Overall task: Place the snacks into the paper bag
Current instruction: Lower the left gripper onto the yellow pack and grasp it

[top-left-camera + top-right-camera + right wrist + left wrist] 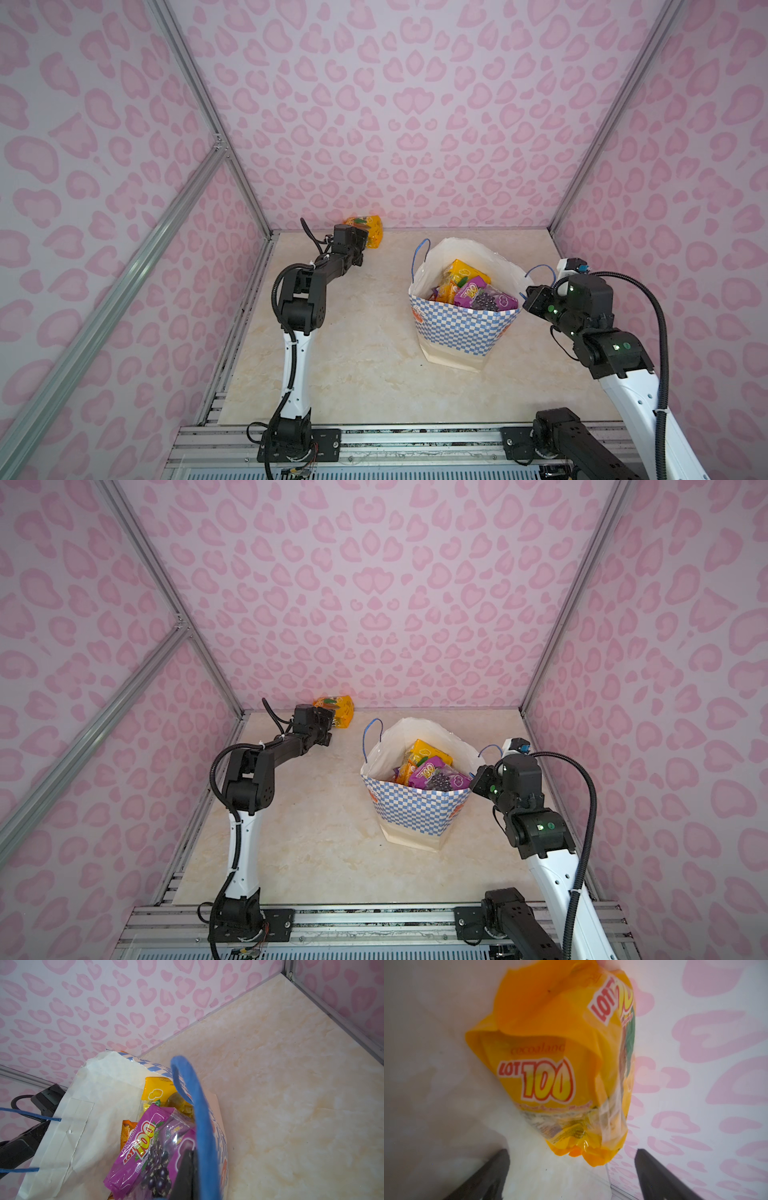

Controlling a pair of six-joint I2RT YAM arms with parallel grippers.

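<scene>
One yellow-orange snack packet (371, 230) (344, 705) (550, 1064) lies at the back left, leaning against the rear wall. My left gripper (364, 244) (331, 725) (572, 1153) is open just short of it; the packet's near end sits ahead of the fingertips (500, 1159), untouched. The paper bag (461, 324) (415, 812) (97, 1109) stands upright at centre right, holding several snacks, with a purple grape packet (486, 296) (143, 1147) on top. My right gripper (527, 297) (474, 781) (188, 1167) is shut at the bag's right rim, right beside the blue cord handle (196, 1105).
Pink-patterned walls close in the back and both sides. The loose packet is wedged in the corner between floor and rear wall (695, 1064). A metal rail (415, 440) runs along the front edge. Marble floor (353, 353) lies between my left arm and the bag.
</scene>
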